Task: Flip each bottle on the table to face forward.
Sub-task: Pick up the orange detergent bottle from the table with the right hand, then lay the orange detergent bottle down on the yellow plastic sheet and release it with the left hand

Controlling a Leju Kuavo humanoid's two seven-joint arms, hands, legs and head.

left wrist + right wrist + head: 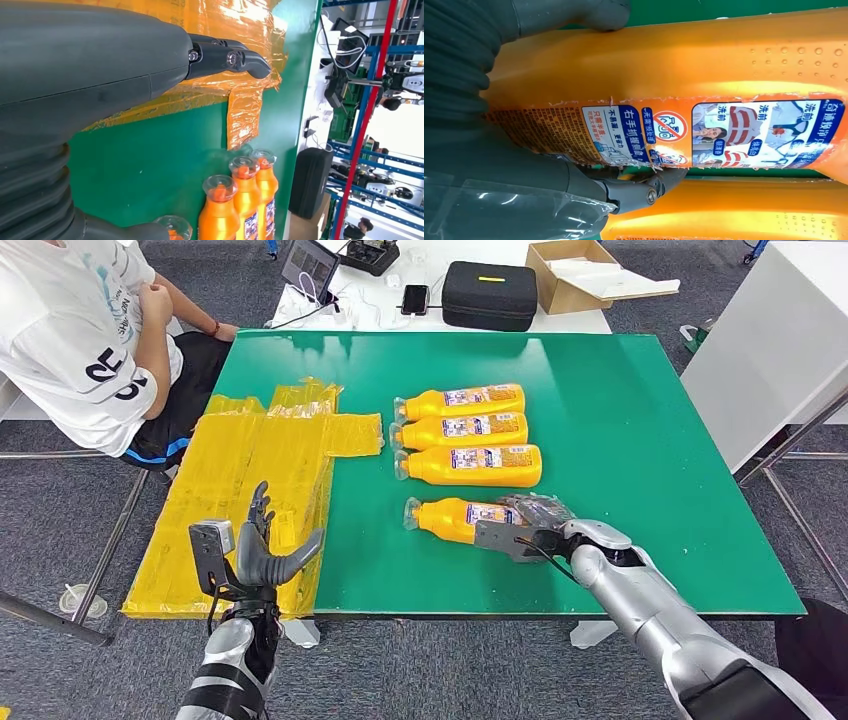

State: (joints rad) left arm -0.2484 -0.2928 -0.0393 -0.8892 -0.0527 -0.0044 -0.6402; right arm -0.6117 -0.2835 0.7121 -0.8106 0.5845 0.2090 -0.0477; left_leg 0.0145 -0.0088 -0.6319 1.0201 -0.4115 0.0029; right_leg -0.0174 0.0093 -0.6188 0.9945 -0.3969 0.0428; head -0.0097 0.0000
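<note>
Several orange bottles with clear caps lie in a column on the green table (620,420), caps pointing left. The nearest bottle (452,519) is gripped at its base end by my right hand (528,525). Up close its label (724,130) shows, with my thumb (599,12) on one side and a dark finger (644,187) on the other. Three more bottles (470,430) lie farther back, labels up, and their capped ends (245,167) show in the left wrist view. My left hand (262,545) is raised over the yellow plastic sheet (250,480), fingers spread, holding nothing.
A seated person in a white shirt (80,330) is at the table's left back corner. Behind the table stands a white table with a black case (490,295), a cardboard box (570,275), a phone (414,298) and cables.
</note>
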